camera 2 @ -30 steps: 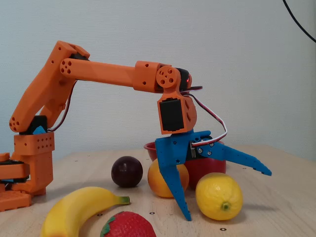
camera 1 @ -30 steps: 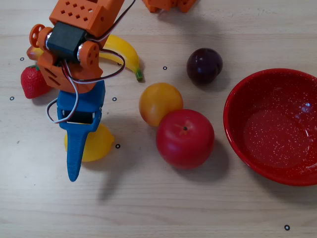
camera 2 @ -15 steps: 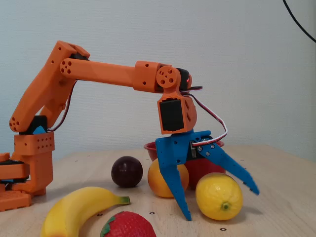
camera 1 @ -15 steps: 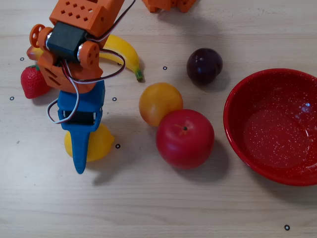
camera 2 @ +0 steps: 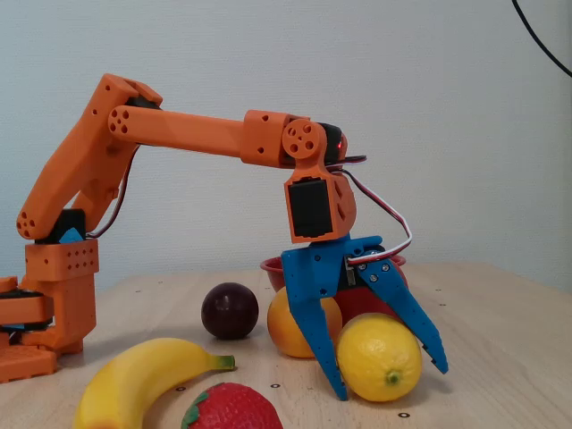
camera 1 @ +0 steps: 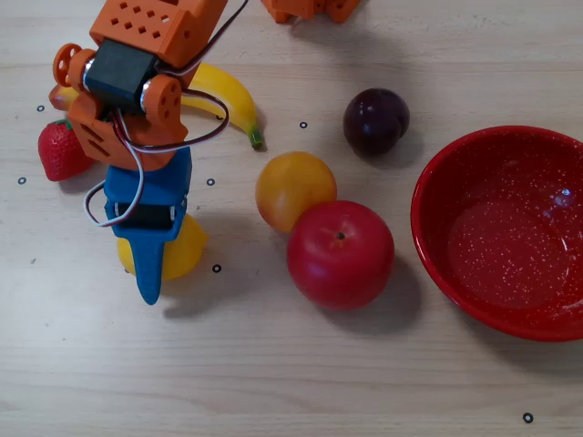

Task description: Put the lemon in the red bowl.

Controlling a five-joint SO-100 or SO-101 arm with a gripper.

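The lemon point(camera 1: 185, 252) point(camera 2: 380, 356) lies on the wooden table at the left of the overhead view, mostly under my blue gripper point(camera 1: 151, 276). In the fixed view the gripper point(camera 2: 390, 380) points down and its two fingers press the lemon from both sides, so it is shut on it. The lemon still rests on the table. The red bowl point(camera 1: 435, 259) stands empty at the right edge of the overhead view; in the fixed view only a bit of its rim point(camera 2: 272, 265) shows behind the gripper.
Between the lemon and the bowl sit a red apple point(camera 1: 340, 253) and an orange fruit point(camera 1: 293, 189), touching each other. A dark plum point(camera 1: 375, 120) lies behind them. A banana point(camera 1: 228, 96) and a strawberry point(camera 1: 59, 150) lie by the arm.
The moving finger swung in from wide open and shut against the lemon. The lemon was nudged slightly toward the fixed finger. The arm itself stayed put.
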